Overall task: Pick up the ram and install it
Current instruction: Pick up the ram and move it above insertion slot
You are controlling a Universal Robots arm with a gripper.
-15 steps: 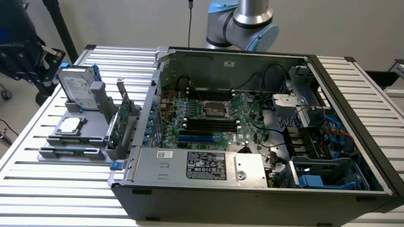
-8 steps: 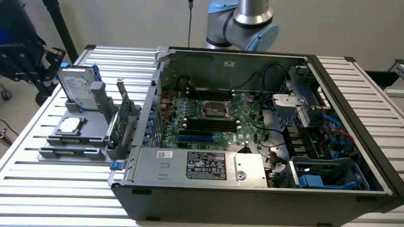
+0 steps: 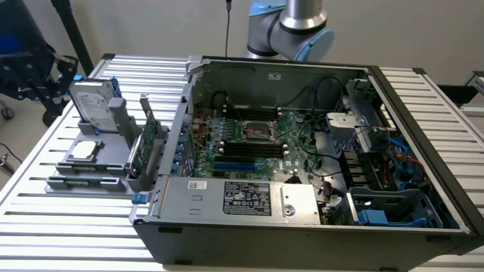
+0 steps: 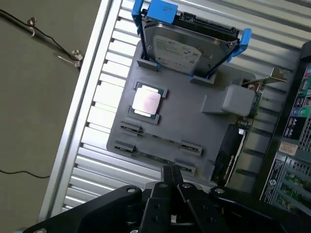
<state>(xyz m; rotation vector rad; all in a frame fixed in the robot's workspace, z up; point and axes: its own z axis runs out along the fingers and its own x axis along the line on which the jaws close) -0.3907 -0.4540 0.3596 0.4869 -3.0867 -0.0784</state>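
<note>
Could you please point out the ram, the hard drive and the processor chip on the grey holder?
ram [image 4: 155,158], wrist view, middle of its thin edge.
hard drive [image 4: 187,48], wrist view, its silver labelled face.
processor chip [image 4: 146,102], wrist view, its metal lid.

The table [image 3: 68,238] is showing ribbed bare metal, pale and softly gleaming. The computer case [image 3: 302,241] is wearing matt dark-grey painted metal outside and dull bare sheet metal inside. At nine o'clock from the case in the exterior view, the holder [image 3: 112,148] is looking like smooth matt grey plastic. The hard drive [image 4: 180,48] is shining as brushed silver metal between glossy blue plastic rails [image 4: 163,10]. The ram [image 4: 155,157] is appearing as a thin green board, possibly matt. The gripper [image 4: 171,180] is reading as matt black.
</note>
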